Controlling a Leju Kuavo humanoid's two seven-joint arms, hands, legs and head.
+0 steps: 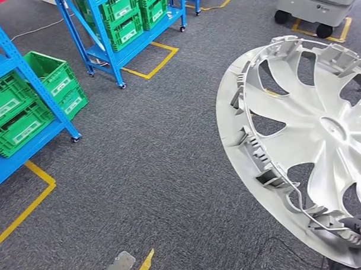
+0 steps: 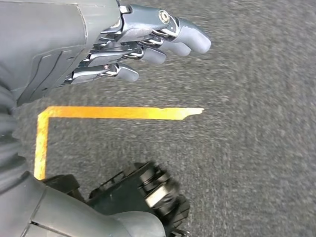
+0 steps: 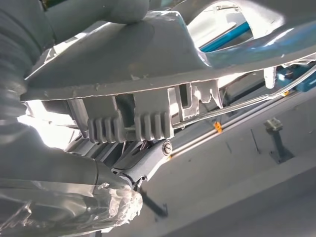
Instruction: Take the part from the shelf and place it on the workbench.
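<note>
- The floor [image 1: 171,165] was grey carpet marked with yellow tape lines [image 1: 26,208].
- At the far left stood a blue shelf [image 1: 22,78] on small wheels, carrying green crates [image 1: 21,111].
- A second blue shelf [image 1: 122,51], further back and near the middle, held more green crates [image 1: 125,21] and stood beside a yellow taped rectangle.
- The left hand [image 2: 149,42] hung over the carpet near a yellow tape corner, its fingers [image 2: 193,39] stretched out and slightly apart, with nothing in it.
- A grey wheeled cart [image 1: 317,6] stood at the far right in the background.
- The part, a pale grey wheel cover [image 1: 304,136], was up off the floor at the right, tilted, with its clipped inner side showing.
- The right hand [image 3: 123,10] gripped the wheel cover by its rim, the thumb pressed on one face and a finger [image 3: 145,165] under the ribbed clips.
</note>
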